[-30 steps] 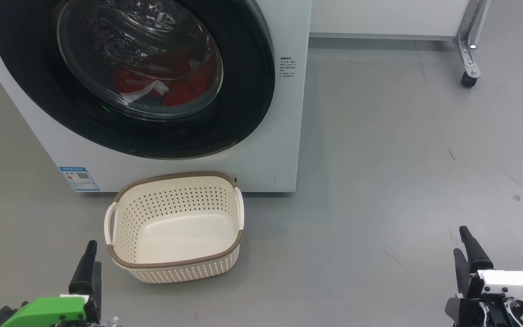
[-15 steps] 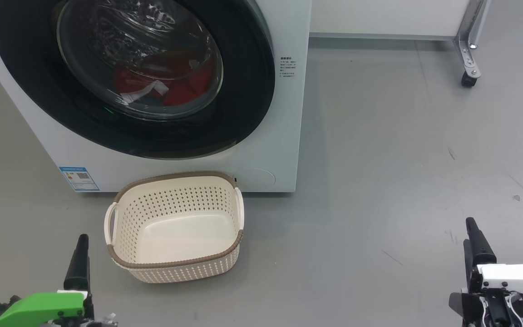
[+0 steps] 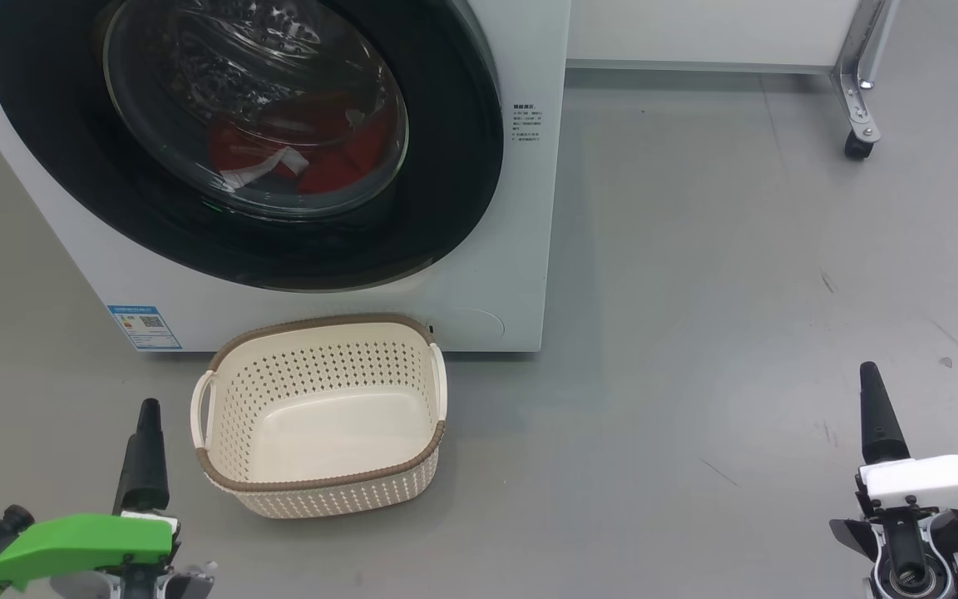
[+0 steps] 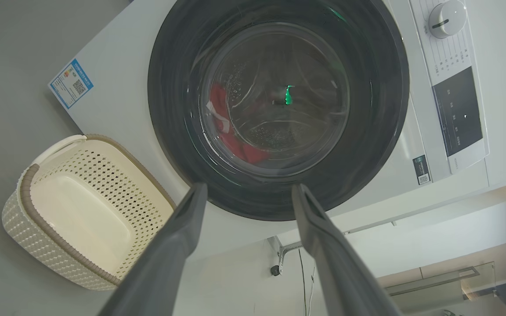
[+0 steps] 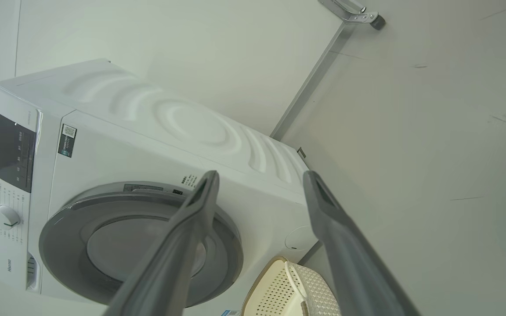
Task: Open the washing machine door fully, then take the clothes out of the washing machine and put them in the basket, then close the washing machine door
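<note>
The white washing machine (image 3: 512, 249) stands at the upper left, its black-rimmed round door (image 3: 446, 166) shut against the front. Red clothes (image 3: 329, 166) with a white strip lie in the drum behind the glass. An empty cream basket (image 3: 221, 482) sits on the floor in front of it. My left gripper (image 3: 146, 433) is low, just left of the basket. My right gripper (image 3: 874, 408) is far off to the right over bare floor. In the left wrist view the open left gripper (image 4: 248, 193) points at the door (image 4: 169, 109), the clothes (image 4: 231, 140) and the basket (image 4: 24, 188). The open right gripper (image 5: 262, 175) faces the machine (image 5: 147, 127) from the side.
A metal leg with a black castor (image 3: 857, 146) stands at the far right, under a white panel. Grey floor stretches right of the machine. The control panel and a white knob (image 4: 444, 17) sit on the machine's upper front.
Both grippers have moved forward, up the head view, the right one further. The right one now shows edge-on as a single finger. Door, clothes and basket are unmoved.
</note>
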Robot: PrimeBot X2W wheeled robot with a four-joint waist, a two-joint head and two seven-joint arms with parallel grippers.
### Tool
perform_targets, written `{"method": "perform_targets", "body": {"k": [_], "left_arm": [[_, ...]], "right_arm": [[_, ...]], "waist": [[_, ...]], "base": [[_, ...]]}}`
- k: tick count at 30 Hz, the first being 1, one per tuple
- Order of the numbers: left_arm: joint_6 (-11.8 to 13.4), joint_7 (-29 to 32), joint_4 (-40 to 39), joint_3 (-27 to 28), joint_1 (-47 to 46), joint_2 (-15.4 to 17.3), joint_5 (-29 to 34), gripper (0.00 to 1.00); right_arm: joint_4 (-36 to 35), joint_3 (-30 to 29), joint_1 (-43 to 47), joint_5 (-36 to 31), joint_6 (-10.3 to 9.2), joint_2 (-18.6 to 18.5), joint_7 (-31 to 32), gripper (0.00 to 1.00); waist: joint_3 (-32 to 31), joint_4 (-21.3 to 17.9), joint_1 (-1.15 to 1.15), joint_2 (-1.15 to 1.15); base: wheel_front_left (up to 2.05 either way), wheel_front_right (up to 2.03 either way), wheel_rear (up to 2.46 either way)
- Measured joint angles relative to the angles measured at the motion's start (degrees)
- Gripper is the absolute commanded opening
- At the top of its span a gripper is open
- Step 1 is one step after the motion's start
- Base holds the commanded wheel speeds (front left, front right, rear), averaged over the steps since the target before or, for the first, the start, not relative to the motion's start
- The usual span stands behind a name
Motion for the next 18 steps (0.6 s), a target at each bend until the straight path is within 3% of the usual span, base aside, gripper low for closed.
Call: {"method": "perform_targets", "body": {"k": [18], "left_arm": [[0.0,-3.5,-3.5,-3.8,-0.1,0.4,22.4,1.00]], "right_arm": [[-2.7,4.6,0.0,-19.0,-1.98,-1.5,-3.7,1.00]], "waist": [[0.2,-0.1,0.00,0.00]], "base": [[0.00,0.00,0.00]]}}
